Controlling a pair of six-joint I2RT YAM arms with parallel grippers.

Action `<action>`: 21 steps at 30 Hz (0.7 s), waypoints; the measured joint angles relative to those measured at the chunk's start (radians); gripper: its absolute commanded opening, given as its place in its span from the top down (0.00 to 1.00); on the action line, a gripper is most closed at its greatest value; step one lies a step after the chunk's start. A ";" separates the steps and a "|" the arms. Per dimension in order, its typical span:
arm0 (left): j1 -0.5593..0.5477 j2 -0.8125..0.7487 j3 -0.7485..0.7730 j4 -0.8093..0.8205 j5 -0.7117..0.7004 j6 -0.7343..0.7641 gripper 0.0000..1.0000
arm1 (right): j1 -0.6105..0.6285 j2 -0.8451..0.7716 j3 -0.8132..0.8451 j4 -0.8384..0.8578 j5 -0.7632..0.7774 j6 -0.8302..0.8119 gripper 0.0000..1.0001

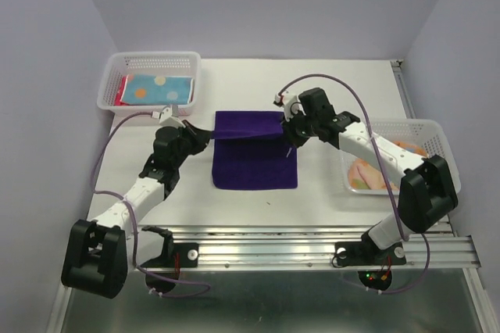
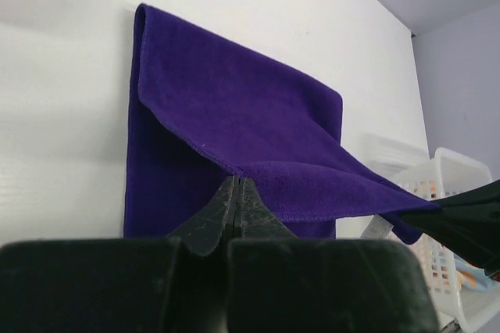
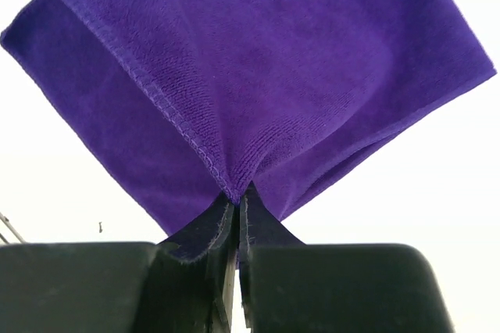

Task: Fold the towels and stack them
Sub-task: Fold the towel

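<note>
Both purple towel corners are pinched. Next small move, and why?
The lifted edge of the dark purple soft towel sits only partway across its flat lower layer, so probably draw the left pincer and right pincer together toward its near edge.

Lab test cell: plain walls (image 1: 273,5) enclose a white table (image 1: 328,91) and aluminium rail (image 1: 273,243).

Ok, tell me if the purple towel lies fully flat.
No. The left gripper and right gripper each pinch a corner of the purple towel, holding one edge lifted over the rest.
</note>
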 measured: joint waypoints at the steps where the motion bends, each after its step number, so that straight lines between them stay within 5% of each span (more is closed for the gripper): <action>1: -0.003 -0.016 -0.021 0.000 0.001 -0.006 1.00 | 0.004 -0.004 -0.008 -0.002 0.003 0.001 0.94; 15: -0.080 -0.043 -0.246 -0.006 -0.008 -0.099 1.00 | 0.085 -0.014 -0.192 -0.021 0.028 0.072 0.90; 21: -0.100 -0.042 -0.295 -0.014 -0.007 -0.119 1.00 | 0.095 -0.011 -0.238 -0.015 0.031 0.106 0.78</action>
